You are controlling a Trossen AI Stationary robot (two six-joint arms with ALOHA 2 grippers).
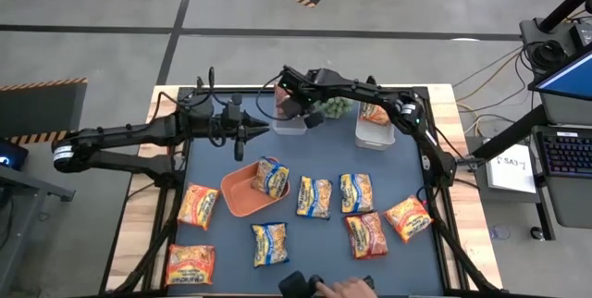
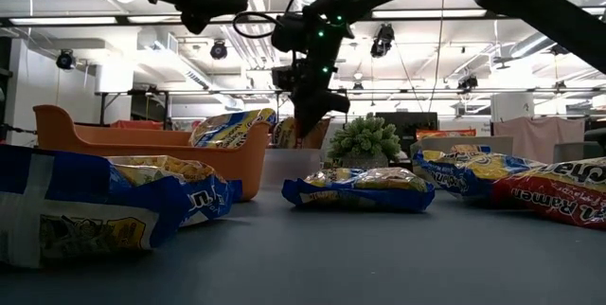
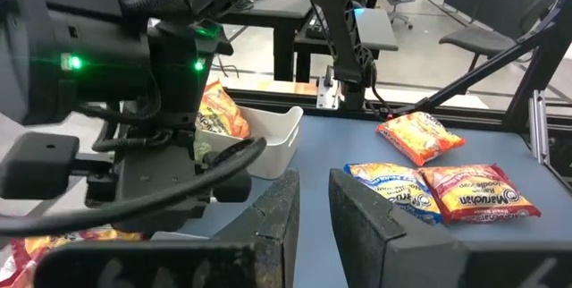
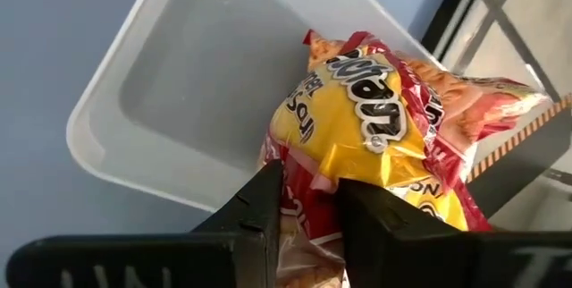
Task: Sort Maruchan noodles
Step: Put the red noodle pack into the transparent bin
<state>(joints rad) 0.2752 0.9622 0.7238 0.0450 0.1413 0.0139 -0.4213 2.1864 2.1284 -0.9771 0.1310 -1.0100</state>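
Note:
Several Maruchan noodle packets lie flat on the dark mat, among them an orange one (image 1: 197,205), a yellow-and-blue one (image 1: 270,242) and a red one (image 1: 366,235). One more (image 1: 272,176) leans in the orange tray (image 1: 242,196). My right gripper (image 1: 298,111) is at the far side, shut on a red-and-yellow packet (image 4: 366,127) above a clear tub (image 4: 179,91). My left gripper (image 1: 259,131) hovers shut and holding nothing, left of that tub. My right gripper pinches one end of the red-and-yellow packet (image 4: 308,176) between its two fingers, coming from above at a slant. The packet hangs below the fingers over the clear tub's inside and rim. Whether its lower end touches the tub I cannot tell.
A white tub (image 1: 374,133) at the far right holds an orange packet (image 1: 375,113). A small green plant (image 1: 335,106) stands between the two tubs. A person's hand (image 1: 350,289) shows at the near edge.

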